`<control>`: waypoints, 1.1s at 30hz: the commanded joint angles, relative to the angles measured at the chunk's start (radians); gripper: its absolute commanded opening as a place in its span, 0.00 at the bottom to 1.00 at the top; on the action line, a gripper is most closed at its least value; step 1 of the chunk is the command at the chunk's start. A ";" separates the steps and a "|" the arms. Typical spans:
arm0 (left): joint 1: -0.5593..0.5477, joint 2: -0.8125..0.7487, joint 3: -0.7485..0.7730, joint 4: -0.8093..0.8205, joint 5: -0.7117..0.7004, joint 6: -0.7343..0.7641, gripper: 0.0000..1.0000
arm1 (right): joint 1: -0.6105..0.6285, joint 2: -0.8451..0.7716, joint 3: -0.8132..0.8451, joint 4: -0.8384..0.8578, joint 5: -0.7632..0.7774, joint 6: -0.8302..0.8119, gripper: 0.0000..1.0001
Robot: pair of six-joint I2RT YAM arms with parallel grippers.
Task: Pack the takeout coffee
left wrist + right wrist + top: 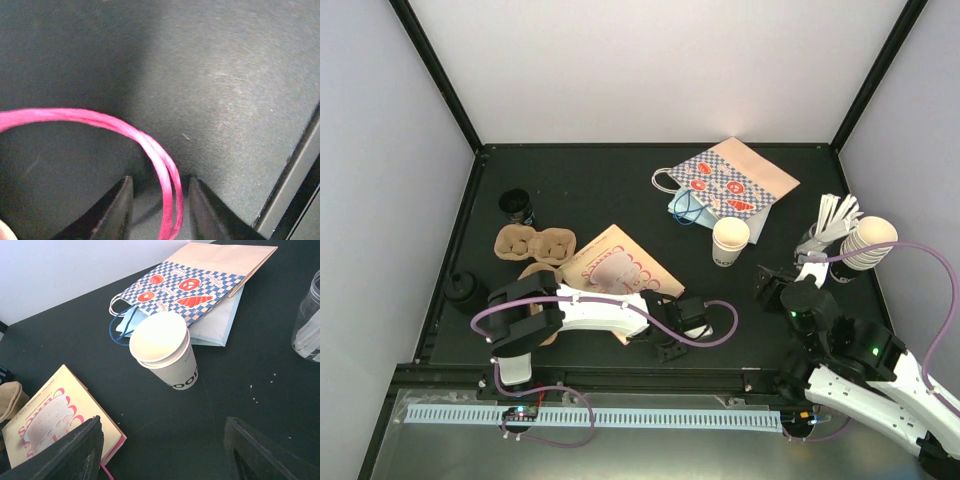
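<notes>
Above the table (570,190): reaching the left gripper (667,348) past the flat pink bag (620,268) to its near end; showing the cup (731,241) standing upright just beside the checked bag (735,180), well apart from the pink bag; aiming the right gripper (767,283) toward the cup. At the left wrist: straddling the handle (100,120) with jaws partly spread, not pinching yet, probably for lifting the pink bag open. At the right wrist: holding fingers (75,450) wide apart and empty, framing the cup ahead, likely readying a grasp.
</notes>
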 commanded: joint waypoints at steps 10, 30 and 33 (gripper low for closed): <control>-0.006 -0.059 0.066 -0.065 0.008 -0.038 0.02 | -0.002 0.020 0.002 0.021 0.013 -0.008 0.69; 0.313 -0.637 0.186 -0.060 0.154 -0.201 0.01 | -0.002 0.175 -0.048 0.362 -0.470 -0.156 0.70; 0.341 -0.708 0.175 0.006 0.154 -0.226 0.02 | -0.002 0.254 -0.055 0.428 -0.569 -0.109 0.70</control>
